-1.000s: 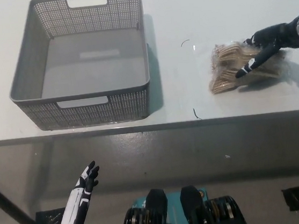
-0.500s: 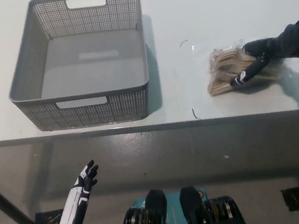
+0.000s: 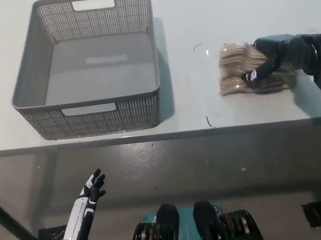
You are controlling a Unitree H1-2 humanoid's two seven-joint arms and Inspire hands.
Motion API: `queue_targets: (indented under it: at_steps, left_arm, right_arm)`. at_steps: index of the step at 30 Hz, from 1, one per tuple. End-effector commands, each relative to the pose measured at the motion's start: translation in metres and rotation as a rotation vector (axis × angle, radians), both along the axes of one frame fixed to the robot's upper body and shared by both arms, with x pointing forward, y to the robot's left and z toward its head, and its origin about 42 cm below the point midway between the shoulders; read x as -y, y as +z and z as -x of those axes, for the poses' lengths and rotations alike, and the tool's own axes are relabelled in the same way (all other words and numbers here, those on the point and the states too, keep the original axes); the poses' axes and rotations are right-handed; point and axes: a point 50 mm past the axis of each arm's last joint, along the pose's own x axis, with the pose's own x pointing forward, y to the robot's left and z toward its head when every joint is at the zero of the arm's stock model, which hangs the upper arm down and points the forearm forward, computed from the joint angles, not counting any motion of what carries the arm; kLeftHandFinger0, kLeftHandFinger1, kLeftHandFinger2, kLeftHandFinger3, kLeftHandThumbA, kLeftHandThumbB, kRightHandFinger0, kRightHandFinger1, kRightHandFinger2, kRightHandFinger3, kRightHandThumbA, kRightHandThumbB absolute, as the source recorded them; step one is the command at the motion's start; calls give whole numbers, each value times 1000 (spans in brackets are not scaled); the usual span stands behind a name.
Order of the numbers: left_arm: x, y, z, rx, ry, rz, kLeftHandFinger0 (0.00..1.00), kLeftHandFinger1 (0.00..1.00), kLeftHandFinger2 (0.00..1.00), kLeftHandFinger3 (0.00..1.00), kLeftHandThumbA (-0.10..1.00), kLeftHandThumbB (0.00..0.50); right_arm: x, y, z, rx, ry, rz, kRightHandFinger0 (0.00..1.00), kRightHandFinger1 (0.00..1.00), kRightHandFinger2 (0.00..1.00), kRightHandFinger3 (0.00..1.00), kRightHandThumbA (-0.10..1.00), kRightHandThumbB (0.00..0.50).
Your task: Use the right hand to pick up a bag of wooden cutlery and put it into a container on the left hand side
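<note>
A clear bag of wooden cutlery (image 3: 240, 67) lies on the white table (image 3: 194, 12) at the right. My black right hand (image 3: 269, 58) lies over the bag's right part, its fingers curled around the bag, which still rests on the table. A grey perforated basket (image 3: 34, 108) stands empty at the table's left. My white left hand (image 3: 88, 197) hangs open below the table's front edge at the lower left, holding nothing.
The table's front edge (image 3: 162, 135) runs across the middle of the picture. Two small dark marks (image 3: 198, 46) lie on the table between the basket and the bag. Below the edge is grey floor.
My right hand has drawn in over the bag and its fingers have curled tighter around it. The bag has shifted a little toward the back left. The left hand has hardly moved.
</note>
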Motion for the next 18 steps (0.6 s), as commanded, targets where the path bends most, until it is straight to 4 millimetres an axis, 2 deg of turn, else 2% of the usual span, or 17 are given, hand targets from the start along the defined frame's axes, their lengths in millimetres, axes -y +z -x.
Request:
queue_targets:
  at_steps: [1,3,4,6,8,9,10,11,12,15,18]
  left_arm:
    - [-8,20,-16,91,-12,-16,975,1000,1000,1000,1000,486]
    - [-8,19,-16,89,-14,-19,972,1000,1000,1000,1000,491]
    - [-8,19,-16,89,-13,-19,952,1000,1000,1000,1000,495]
    - [-9,19,-16,88,-11,-23,919,1000,1000,1000,1000,492]
    - [-9,19,-16,88,-10,-27,887,1000,1000,1000,1000,474]
    - [-9,19,-16,88,-10,-28,883,1000,1000,1000,1000,466]
    - [-9,19,-16,87,-10,-27,880,1000,1000,1000,1000,465]
    - [-9,19,-16,87,-10,-27,860,1000,1000,1000,1000,453]
    - [-8,18,-15,86,-11,-28,851,1000,1000,1000,1000,448]
    - [-7,17,-14,82,-13,-30,850,1000,1000,1000,1000,436]
    - [-8,16,-15,78,-11,-23,856,1000,1000,1000,1000,434]
  right_arm:
    - [18,-6,5,325,-19,-40,0,203,706,589,-100,174]
    - [20,-2,4,342,-24,-106,0,345,890,833,-100,159]
    - [21,0,4,355,-25,-121,0,364,892,862,-100,165]
    - [19,17,-1,393,-49,-247,6,443,932,902,-100,165]
    - [16,34,-5,429,-57,-357,8,463,938,885,-100,175]
    - [15,41,-6,446,-54,-398,2,437,926,871,-100,171]
    - [13,46,-7,459,-52,-435,0,463,911,901,-100,160]
    - [7,62,-11,481,-55,-483,0,457,880,945,-100,143]
    - [3,74,-13,498,-45,-529,0,468,863,946,-100,136]
    - [-8,101,-16,551,-3,-606,0,476,833,895,-100,148]
    - [-21,129,-19,593,24,-634,0,408,809,861,-100,156]
